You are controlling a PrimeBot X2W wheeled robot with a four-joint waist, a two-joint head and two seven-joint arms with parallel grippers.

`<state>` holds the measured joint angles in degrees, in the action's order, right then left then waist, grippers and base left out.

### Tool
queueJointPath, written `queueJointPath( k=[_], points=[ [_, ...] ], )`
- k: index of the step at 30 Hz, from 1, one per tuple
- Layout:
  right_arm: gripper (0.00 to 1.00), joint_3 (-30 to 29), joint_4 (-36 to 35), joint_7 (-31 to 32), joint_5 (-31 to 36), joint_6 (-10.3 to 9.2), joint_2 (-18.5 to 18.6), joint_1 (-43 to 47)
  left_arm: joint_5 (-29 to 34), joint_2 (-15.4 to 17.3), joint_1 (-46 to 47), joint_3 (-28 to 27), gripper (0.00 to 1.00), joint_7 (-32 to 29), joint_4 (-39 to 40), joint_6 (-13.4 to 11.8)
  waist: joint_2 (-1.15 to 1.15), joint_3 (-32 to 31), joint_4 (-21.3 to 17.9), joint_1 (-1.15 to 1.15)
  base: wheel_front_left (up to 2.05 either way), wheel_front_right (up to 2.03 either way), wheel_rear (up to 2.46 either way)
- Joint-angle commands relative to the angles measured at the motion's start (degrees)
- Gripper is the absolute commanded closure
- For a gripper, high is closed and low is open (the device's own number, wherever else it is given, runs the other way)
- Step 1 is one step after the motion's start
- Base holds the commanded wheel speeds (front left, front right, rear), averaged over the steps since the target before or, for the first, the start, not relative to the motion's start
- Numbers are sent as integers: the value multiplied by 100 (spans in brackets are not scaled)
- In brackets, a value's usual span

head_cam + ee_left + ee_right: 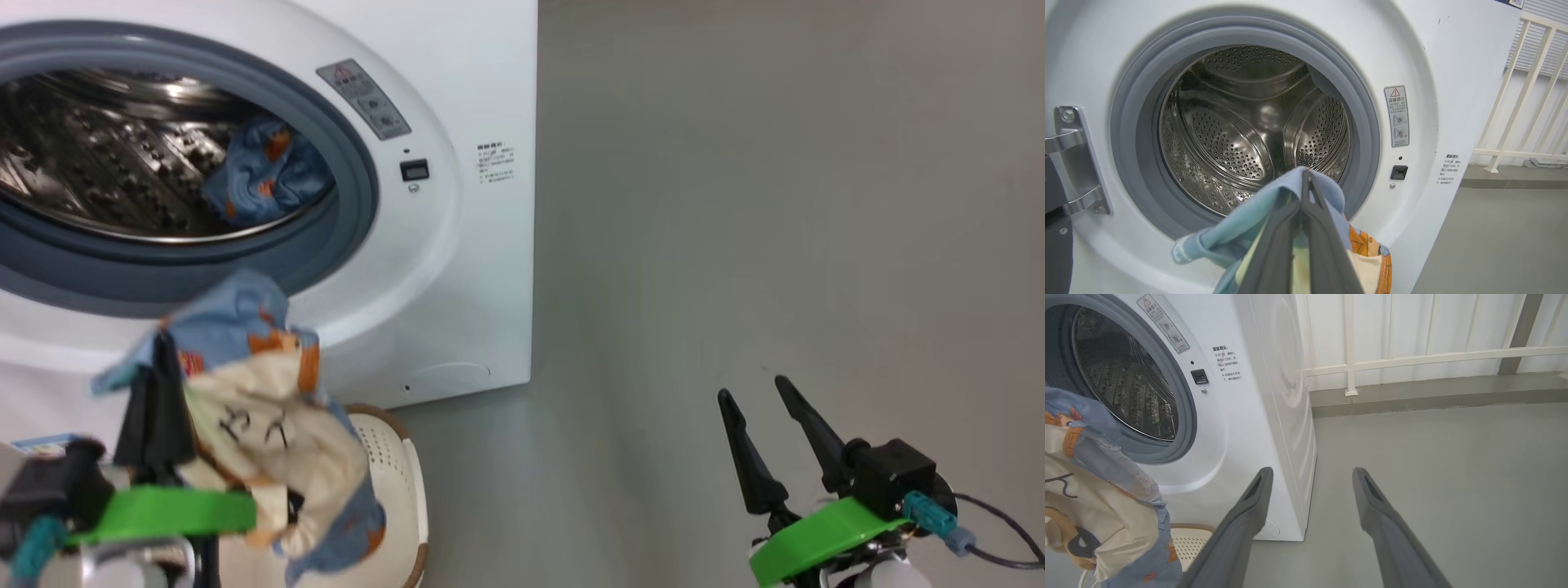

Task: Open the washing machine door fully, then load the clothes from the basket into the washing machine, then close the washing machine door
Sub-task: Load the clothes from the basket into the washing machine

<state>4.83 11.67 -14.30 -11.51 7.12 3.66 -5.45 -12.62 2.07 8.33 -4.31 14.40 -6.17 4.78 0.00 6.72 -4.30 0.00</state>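
Note:
The washing machine (457,269) has its steel drum (1249,122) exposed. The washing machine door is swung aside; only its metal hinge (1069,163) shows at the left. One light blue piece of clothes (261,171) lies in the drum at its right. My left gripper (163,343) is shut on a bundle of clothes (269,408), blue bear print with a cream piece. It holds them in front of the grey gasket's lower rim, above the basket (400,474). My right gripper (751,388) hangs open over the floor to the right, holding nothing.
Bare grey floor (735,245) stretches to the right of the machine. A white railing (1412,359) with a low kerb runs behind it. The basket (1192,543) stands against the machine's front, below the opening.

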Motion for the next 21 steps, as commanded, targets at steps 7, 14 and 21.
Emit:
queueJointPath(
  k=[7, 14, 21],
  points=[
    [0, 220, -200, -70, 19, 36, -28, -395, 192, 221, 1452, -453, 100, 60, -449, 101, 0, 657, -117, 0, 0, 0, 0],
    [0, 223, -246, -70, 48, 36, -38, -555, 299, 428, 2499, -690, 100, 60, -1075, 134, 0, 1140, -206, 0, 0, 0, 0],
    [0, 258, -321, -70, 69, 36, -50, -702, 340, 622, 3455, -844, 100, 60, -1905, 122, 0, 1668, -288, 0, 0, 0, 0]
  ],
)
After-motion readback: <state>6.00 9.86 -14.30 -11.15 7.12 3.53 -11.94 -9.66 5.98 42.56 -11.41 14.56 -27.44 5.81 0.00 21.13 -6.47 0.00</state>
